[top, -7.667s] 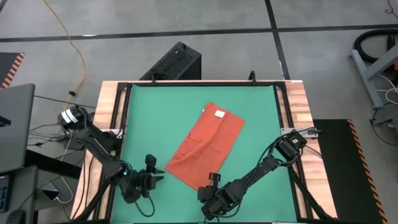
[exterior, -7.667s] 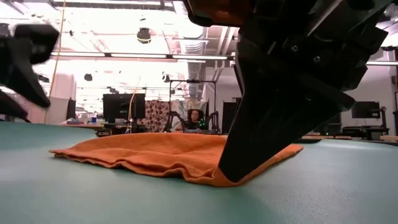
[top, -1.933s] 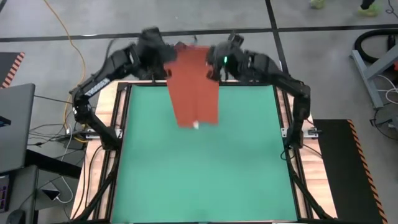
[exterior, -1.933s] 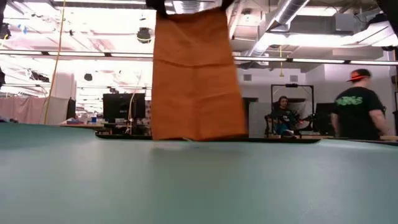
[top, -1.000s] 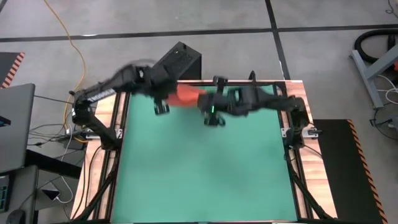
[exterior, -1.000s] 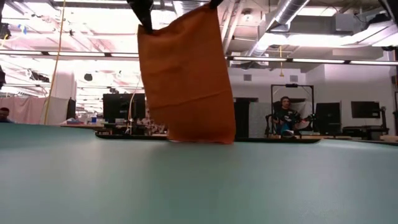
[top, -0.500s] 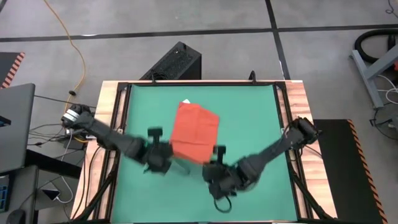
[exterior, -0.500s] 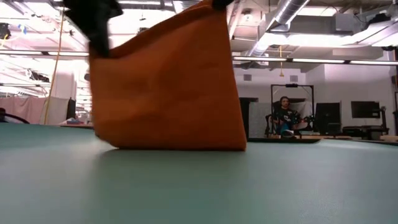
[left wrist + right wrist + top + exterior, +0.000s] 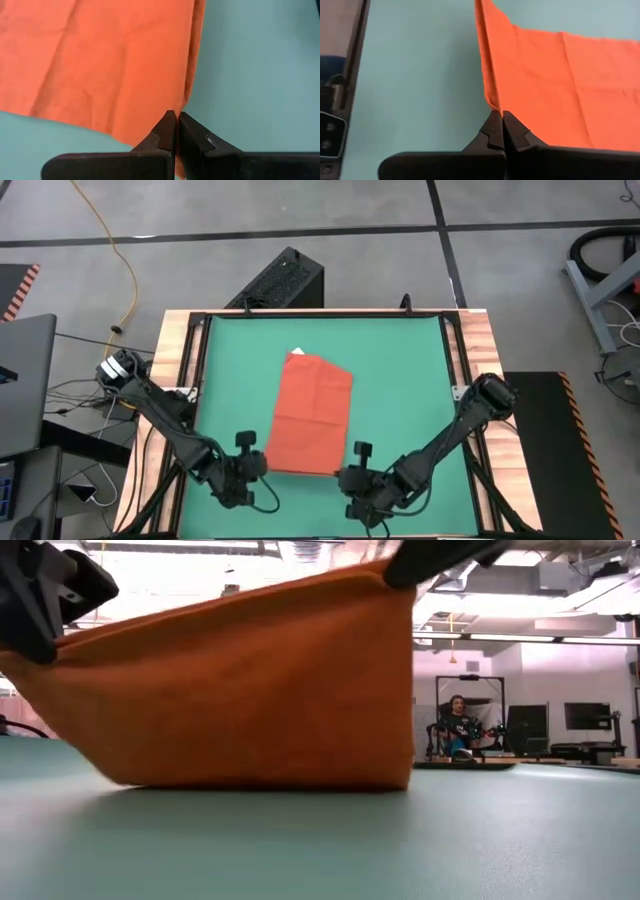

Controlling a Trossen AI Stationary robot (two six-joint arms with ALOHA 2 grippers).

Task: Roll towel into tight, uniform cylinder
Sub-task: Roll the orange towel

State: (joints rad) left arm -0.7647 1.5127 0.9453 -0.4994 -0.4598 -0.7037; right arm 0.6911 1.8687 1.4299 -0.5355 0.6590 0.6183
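The orange-red towel (image 9: 311,414) lies lengthwise on the green mat (image 9: 410,380). Its far end, with the white tag (image 9: 297,352), rests on the mat. Its near edge (image 9: 230,600) is held up off the mat. My left gripper (image 9: 262,465) is shut at the towel's near-left corner, and my right gripper (image 9: 348,472) is shut at its near-right corner. In the low view the cloth (image 9: 250,690) slopes down from both grippers to the mat. My left gripper pinches the towel's near-left corner (image 9: 183,107) between its two fingers, coming steeply down from the table's near side. One layer or several, I cannot tell. That corner is lifted clear and the cloth runs away fairly taut. My right gripper pinches the near-right corner (image 9: 494,104) between its two fingers, also from the near side. The side edge (image 9: 484,45) runs straight away from the fingers. This corner is raised while the far part lies on the mat.
A black frame (image 9: 478,350) borders the mat. A black box (image 9: 285,280) stands beyond the far edge and a laptop (image 9: 22,380) sits off to the left. Bare mat lies on both sides of the towel. A person (image 9: 458,725) sits far back in the room.
Both grippers have swept from the far edge toward the near edge and come down, carrying the towel. It hung below them a second ago. Now its far end has settled on the mat and the cloth is spread lengthwise, with the near edge still held up.
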